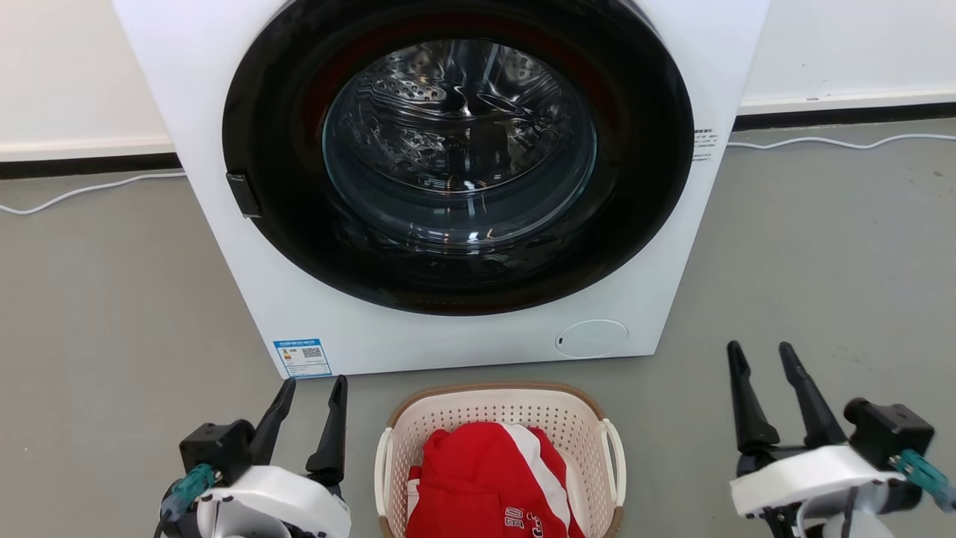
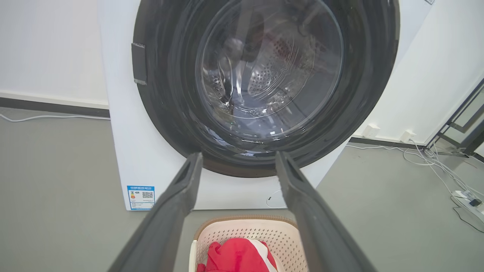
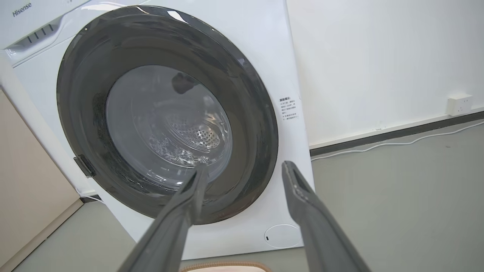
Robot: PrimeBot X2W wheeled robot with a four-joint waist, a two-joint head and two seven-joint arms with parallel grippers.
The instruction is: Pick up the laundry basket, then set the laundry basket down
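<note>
The laundry basket (image 1: pixel 499 409) stands on the grey floor just in front of the washer, cream-white and perforated, with a brown rim and white side handles. A red and white garment (image 1: pixel 489 478) lies inside it. My left gripper (image 1: pixel 314 381) hovers open to the basket's left, apart from it, and my right gripper (image 1: pixel 762 347) is open well to its right. The left wrist view has the basket (image 2: pixel 247 232) low between the open left gripper (image 2: pixel 238 155) fingers. In the right wrist view the right gripper (image 3: pixel 245 166) is open, and only a sliver of the basket's rim (image 3: pixel 227 266) shows at the bottom.
A white front-loading washer (image 1: pixel 448 172) with a shut dark glass door fills the space ahead. White cables (image 1: pixel 836 142) run along the floor by the wall. A power strip (image 2: pixel 469 198) with cables lies on the floor at the right.
</note>
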